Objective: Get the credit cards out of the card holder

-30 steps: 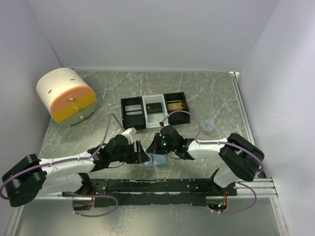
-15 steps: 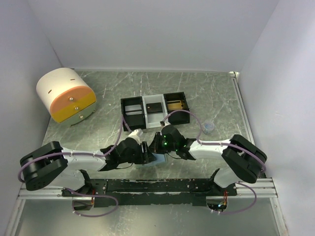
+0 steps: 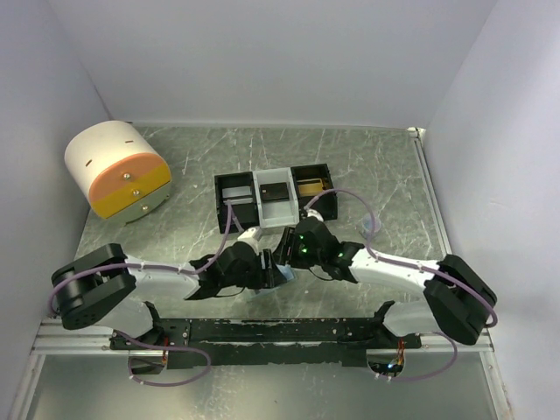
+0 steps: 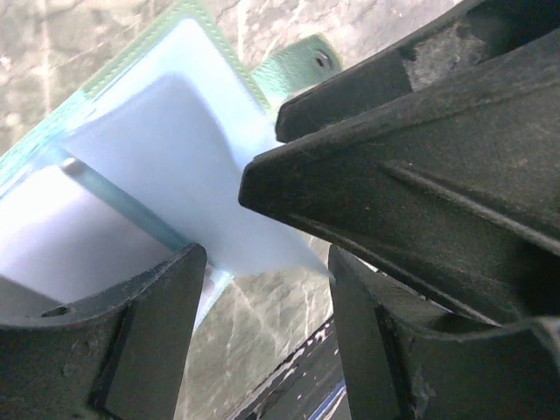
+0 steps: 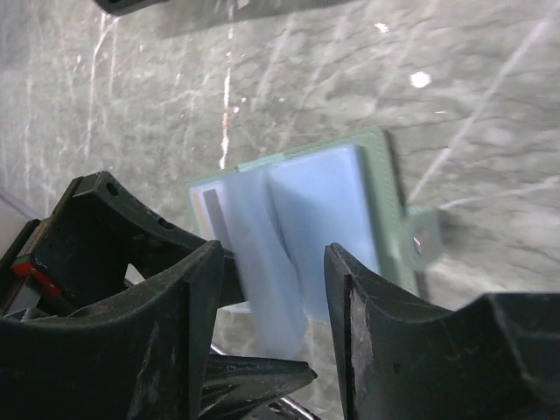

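Right wrist view: the card holder (image 5: pixel 332 201) is seen lying open, pale inside up, on the tabletop (image 5: pixel 367 79) near the tray (image 3: pixel 219 203). Its long axis is set across the picture and its snap tab (image 5: pixel 422 241) is pointed right. A blurred pale sheet (image 5: pixel 278 293) over it is possibly one of the credit cards. Since a second ago the right claw (image 5: pixel 273 254) has been parted from a pinch. The left claw (image 4: pixel 267 255) is held apart, straddling a panel corner. A grip is judged released, so extraction is not finished.
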{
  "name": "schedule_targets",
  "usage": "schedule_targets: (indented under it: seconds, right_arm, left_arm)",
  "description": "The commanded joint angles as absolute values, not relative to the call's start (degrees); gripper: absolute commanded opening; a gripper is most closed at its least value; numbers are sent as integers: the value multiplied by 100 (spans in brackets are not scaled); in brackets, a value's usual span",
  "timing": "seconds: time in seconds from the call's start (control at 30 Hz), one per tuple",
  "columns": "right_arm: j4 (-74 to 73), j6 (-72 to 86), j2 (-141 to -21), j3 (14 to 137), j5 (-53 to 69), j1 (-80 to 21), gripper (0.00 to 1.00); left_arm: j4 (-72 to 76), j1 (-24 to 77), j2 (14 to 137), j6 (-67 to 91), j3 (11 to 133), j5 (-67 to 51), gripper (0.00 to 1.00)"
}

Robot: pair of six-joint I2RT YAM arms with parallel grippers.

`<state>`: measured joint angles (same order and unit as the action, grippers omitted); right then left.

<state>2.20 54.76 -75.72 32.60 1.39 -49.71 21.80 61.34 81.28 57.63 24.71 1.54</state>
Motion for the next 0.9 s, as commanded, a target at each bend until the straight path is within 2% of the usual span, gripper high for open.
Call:
schedule_targets:
  seconds: [0.0,0.17,0.3,0.5,0.7,0.87]
  right_arm:
    - [-722,5212,-7101,3498,-472,-4876,51]
    - [-1411,5100,-6634,3630,-1070,-4830,54]
    - [-1283,4872,-6526,3608,-774,-4799,55]
    - [-753,4466,-6647,3577,-115,-4799,54]
    - [99,4062,-6827,3407,785,-4929,54]
    - [-82,3549,-7449,3722,611,-5482,54]
  left_arm:
    - [2385,6225,8416,5456,2962,207,70]
    - [1956,6290,8835,5293,3511,275,70]
    - [1684,6411,8765,5282,3596,459,70]
    - [742,6608,7418,5290,3428,1245,71]
    - [-1536,6594,5868,5931,3185,2569,74]
    - [-2757,6428,4970,6483,2932,3048,78]
